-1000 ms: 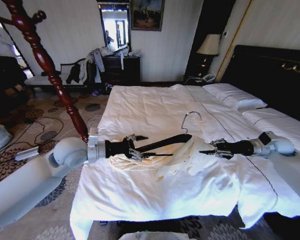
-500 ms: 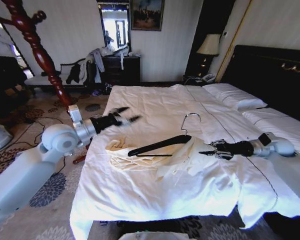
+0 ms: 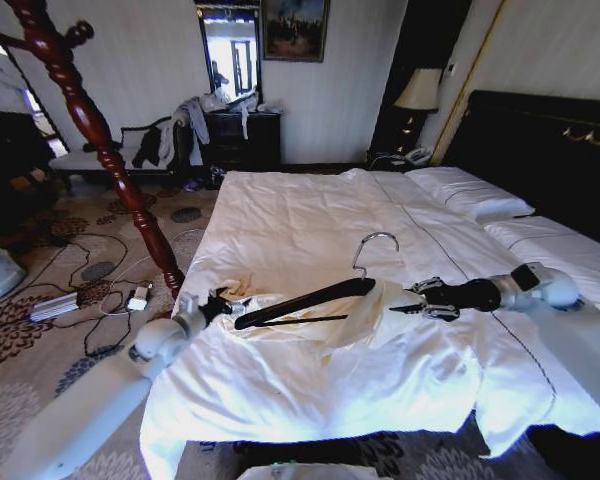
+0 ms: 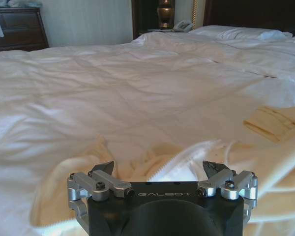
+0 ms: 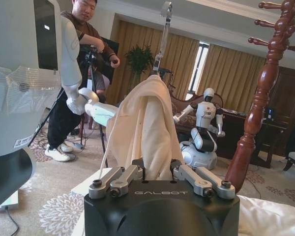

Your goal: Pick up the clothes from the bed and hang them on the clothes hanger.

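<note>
We judge the clothes (image 3: pixel 310 320), one thin cream shirt, light, limp and prone to slipping; the shoulder seam offers the best hold. It hangs raised over the bed, the black clothes hanger (image 3: pixel 305 300) partly inside it. At three o'clock our right gripper (image 3: pixel 408 300) pinches its fabric. At nine o'clock our left gripper (image 3: pixel 220 297) hovers with fingers spread, holding nothing.

You are facing the bed (image 3: pixel 310 215), its white duvet (image 3: pixel 300 380) rumpled and hanging over the near edge. The cream clothes (image 3: pixel 355 320) hang from your right gripper above the duvet, with white pillows (image 3: pixel 470 192) resting against the black headboard (image 3: pixel 540 150).
</note>
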Available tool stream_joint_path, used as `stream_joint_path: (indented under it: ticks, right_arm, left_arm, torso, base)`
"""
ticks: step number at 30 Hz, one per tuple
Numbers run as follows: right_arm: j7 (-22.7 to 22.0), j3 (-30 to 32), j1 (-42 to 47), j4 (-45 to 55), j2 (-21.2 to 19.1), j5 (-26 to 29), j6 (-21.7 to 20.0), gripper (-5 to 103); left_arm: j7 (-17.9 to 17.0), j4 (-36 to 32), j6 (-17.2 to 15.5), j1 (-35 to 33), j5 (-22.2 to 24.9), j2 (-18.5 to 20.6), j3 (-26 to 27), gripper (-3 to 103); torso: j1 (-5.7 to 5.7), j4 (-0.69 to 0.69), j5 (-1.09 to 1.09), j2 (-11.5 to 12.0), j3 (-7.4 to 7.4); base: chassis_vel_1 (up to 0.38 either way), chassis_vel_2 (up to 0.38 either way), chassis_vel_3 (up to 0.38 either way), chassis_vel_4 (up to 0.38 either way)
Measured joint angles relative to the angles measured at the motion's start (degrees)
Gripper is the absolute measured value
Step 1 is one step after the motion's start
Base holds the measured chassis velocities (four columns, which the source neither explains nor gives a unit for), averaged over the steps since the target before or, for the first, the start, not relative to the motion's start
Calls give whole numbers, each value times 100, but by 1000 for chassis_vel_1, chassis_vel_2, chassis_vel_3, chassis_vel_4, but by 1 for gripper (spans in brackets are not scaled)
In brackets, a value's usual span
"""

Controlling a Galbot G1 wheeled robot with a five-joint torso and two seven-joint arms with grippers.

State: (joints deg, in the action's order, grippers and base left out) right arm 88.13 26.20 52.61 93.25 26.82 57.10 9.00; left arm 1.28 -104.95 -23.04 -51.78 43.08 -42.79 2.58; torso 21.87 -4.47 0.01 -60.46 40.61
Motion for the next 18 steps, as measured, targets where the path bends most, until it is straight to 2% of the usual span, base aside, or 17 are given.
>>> stream_joint_path:
  ticks: [4, 7, 8, 10, 12, 15, 18]
  right_arm:
    - [0, -28, -3, -7, 41, -5, 2, 20]
    - [0, -30, 4, 24, 47, -1, 4, 20]
    - [0, -30, 4, 24, 47, -1, 4, 20]
    - [0, -30, 8, 58, 30, 7, 8, 20]
    - [0, -30, 9, 65, 30, 8, 9, 20]
    - [0, -25, 23, 115, 35, 21, 13, 20]
    - [0, -15, 31, 135, 39, 24, 19, 20]
  left_arm:
    - [102, 269, 0, 271, -69, -80, -218, 102]
    - [394, 524, 34, 468, -430, -152, -483, 98]
    - [394, 524, 34, 468, -430, -152, -483, 98]
    - [667, 683, 90, 576, -955, -218, -665, 98]
    - [710, 714, 106, 594, -1055, -237, -691, 96]
    - [1011, 908, 234, 727, -1542, -334, -875, 82]
    - [1121, 985, 317, 774, -1724, -363, -940, 76]
  torso:
    - [0, -1, 0, 0, 0]
    - [0, 0, 0, 0, 0]
    - [0, 0, 0, 0, 0]
    - [0, 1, -1, 0, 0]
    - [0, 1, -1, 0, 0]
    - [0, 0, -1, 0, 1]
    - [0, 0, -2, 0, 0]
  base:
    - [0, 0, 0, 0]
    - [0, 0, 0, 0]
    - [0, 0, 0, 0]
    - [0, 0, 0, 0]
    - [0, 0, 0, 0]
    - [0, 0, 0, 0]
    - [0, 0, 0, 0]
